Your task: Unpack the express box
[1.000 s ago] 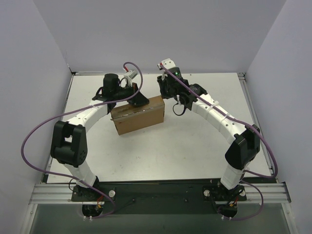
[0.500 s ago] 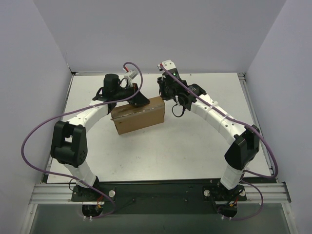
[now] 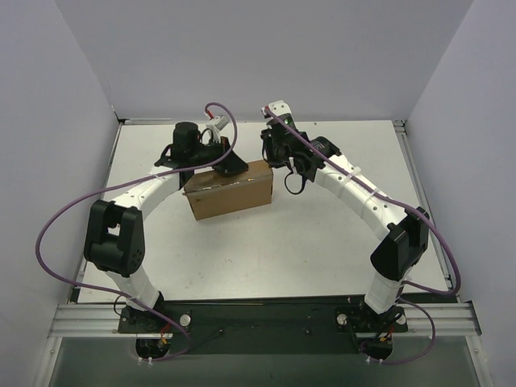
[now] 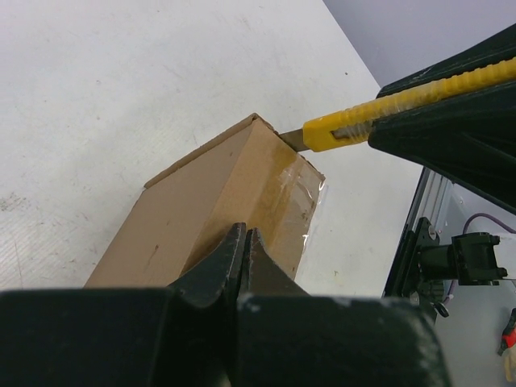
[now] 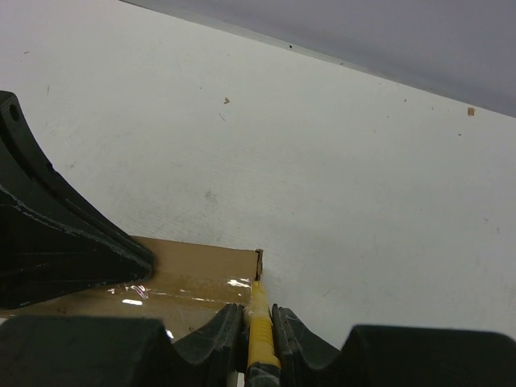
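Observation:
The express box (image 3: 229,190) is a closed brown cardboard box on the white table, its seam covered with clear tape (image 4: 297,187). My left gripper (image 3: 231,165) is shut and empty, its tips (image 4: 243,242) resting on the box's top near the far edge. My right gripper (image 3: 276,156) is shut on a yellow utility knife (image 5: 259,326). The knife's blade tip (image 4: 292,139) touches the box's far right corner (image 5: 258,260) at the end of the taped seam. The box also shows in the left wrist view (image 4: 210,210) and the right wrist view (image 5: 185,278).
The white table (image 3: 322,234) is walled by grey panels on three sides. A metal rail (image 3: 266,314) with both arm bases runs along the near edge. Purple cables loop off both arms.
My right gripper with the knife has shifted slightly toward the near side. The left gripper and the box have stayed put.

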You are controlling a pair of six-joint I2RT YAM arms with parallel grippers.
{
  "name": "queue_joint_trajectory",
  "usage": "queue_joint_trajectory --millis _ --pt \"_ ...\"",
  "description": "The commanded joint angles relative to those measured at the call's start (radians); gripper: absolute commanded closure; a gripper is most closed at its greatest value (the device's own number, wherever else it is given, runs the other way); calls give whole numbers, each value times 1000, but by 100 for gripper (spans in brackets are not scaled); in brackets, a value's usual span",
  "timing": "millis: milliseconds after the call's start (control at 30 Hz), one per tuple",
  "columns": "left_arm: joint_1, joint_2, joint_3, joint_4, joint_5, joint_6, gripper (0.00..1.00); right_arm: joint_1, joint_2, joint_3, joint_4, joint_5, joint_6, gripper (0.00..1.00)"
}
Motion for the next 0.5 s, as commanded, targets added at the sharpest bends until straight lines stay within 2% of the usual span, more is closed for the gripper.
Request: queue_joint_trajectory --millis 0,233,467 --pt "-11 18 -8 -23 -89 28 100 11 -18 8 -60 35 34 100" --pt "-23 12 4 -82 -113 53 100 13 -21 11 -65 35 52 100" --pt "-24 10 6 -96 -138 59 100 56 -11 102 -189 54 31 100"
